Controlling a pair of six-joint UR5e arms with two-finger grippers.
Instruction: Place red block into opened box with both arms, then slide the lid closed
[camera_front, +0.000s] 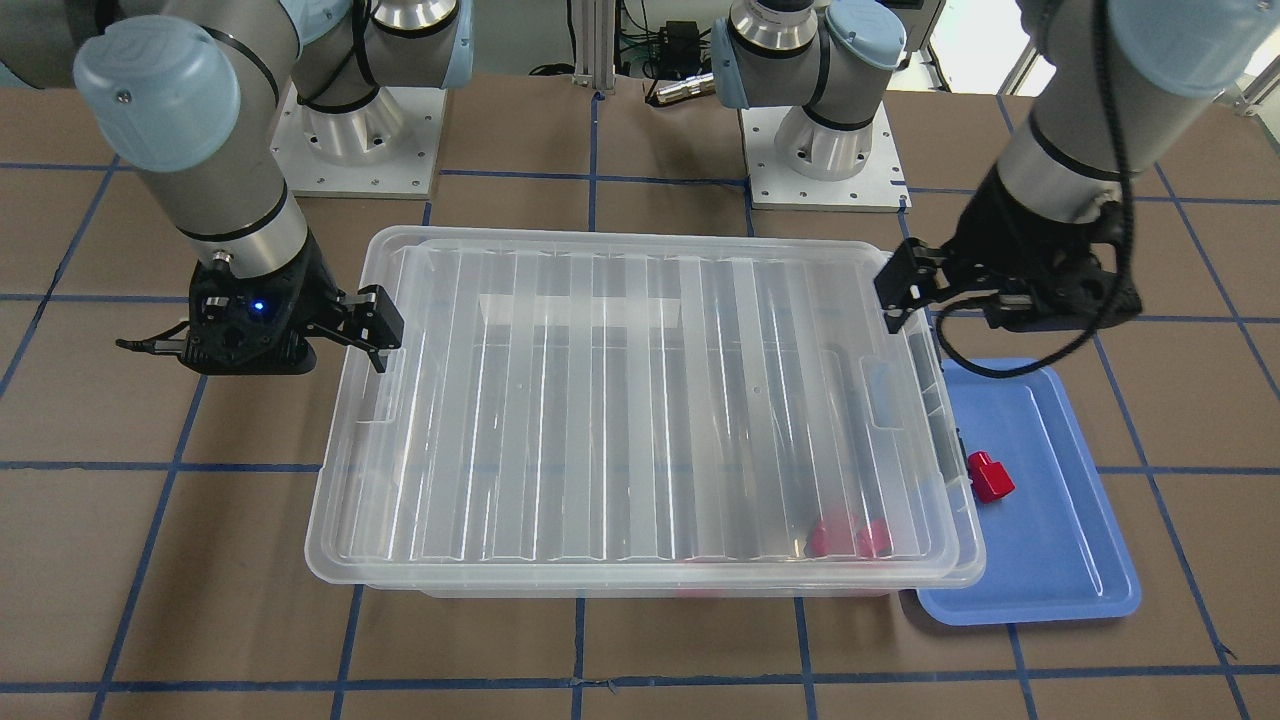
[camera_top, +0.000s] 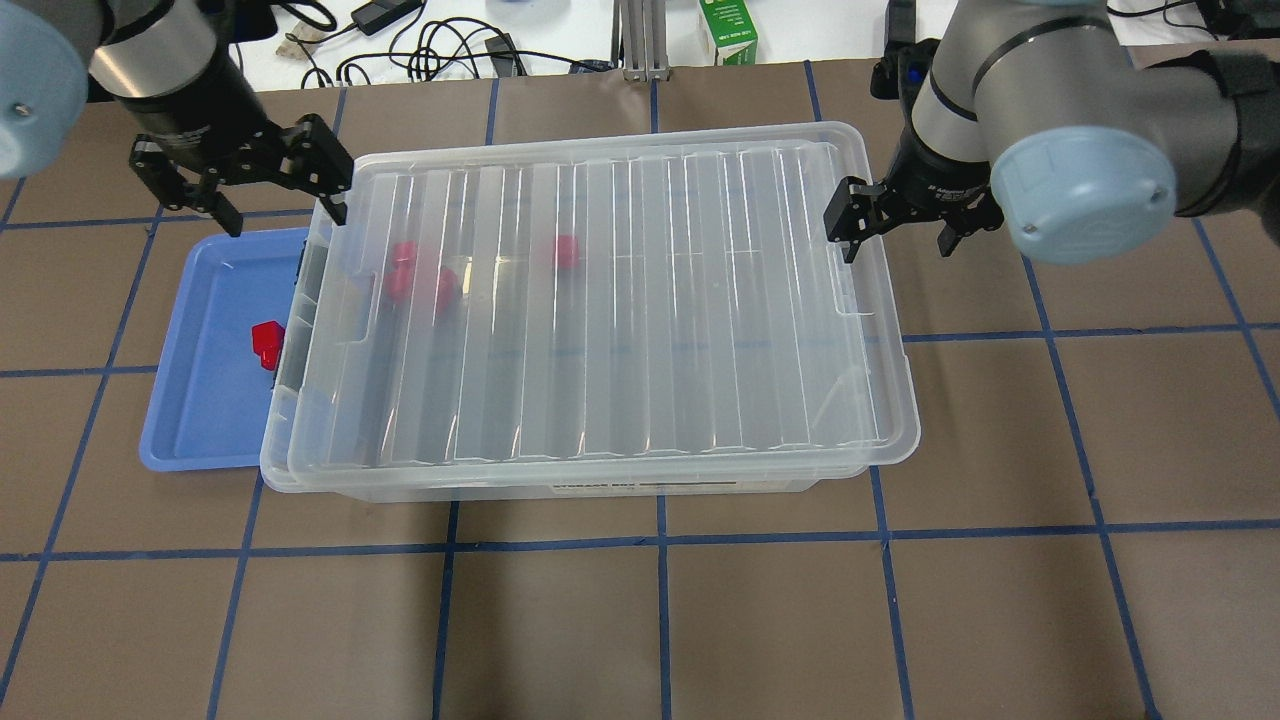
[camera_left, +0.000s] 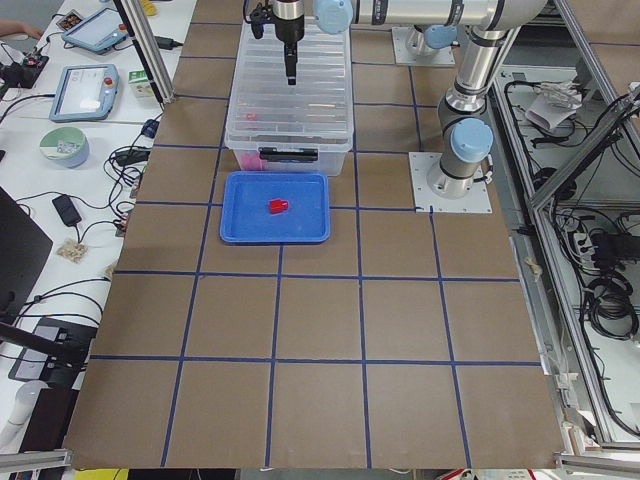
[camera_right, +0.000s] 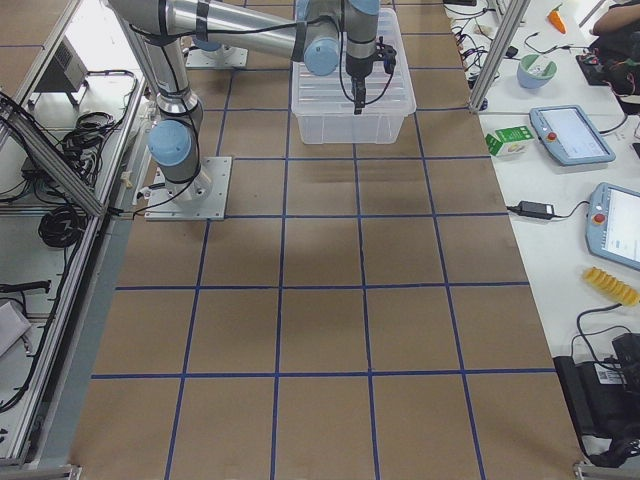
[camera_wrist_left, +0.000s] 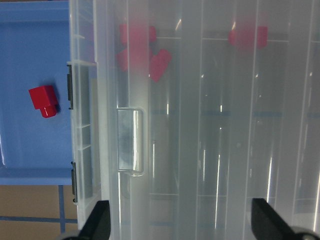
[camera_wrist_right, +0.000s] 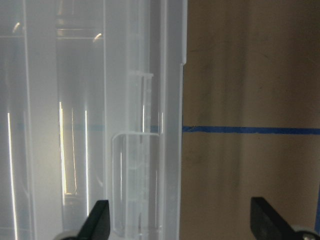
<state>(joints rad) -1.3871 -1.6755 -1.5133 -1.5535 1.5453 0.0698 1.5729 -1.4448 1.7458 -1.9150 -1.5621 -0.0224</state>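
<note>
One red block (camera_top: 267, 343) lies in the blue tray (camera_top: 200, 420) beside the box's left end. The clear box (camera_top: 283, 372) is covered almost fully by its ribbed lid (camera_top: 620, 310), which leaves only a narrow strip of the box's left end showing. Through the lid, other red blocks (camera_top: 420, 282) show blurred inside. My left gripper (camera_top: 283, 213) is open and is above the lid near its left end with nothing held. My right gripper (camera_top: 898, 246) is also open. It straddles the lid's far right edge, with one finger (camera_top: 846, 222) over the lid.
The blue tray is tucked against the box and partly under its rim. Both arm bases (camera_front: 360, 130) stand on the robot side of the box. A green carton (camera_top: 727, 30) and cables lie on the white bench beyond the table's far edge.
</note>
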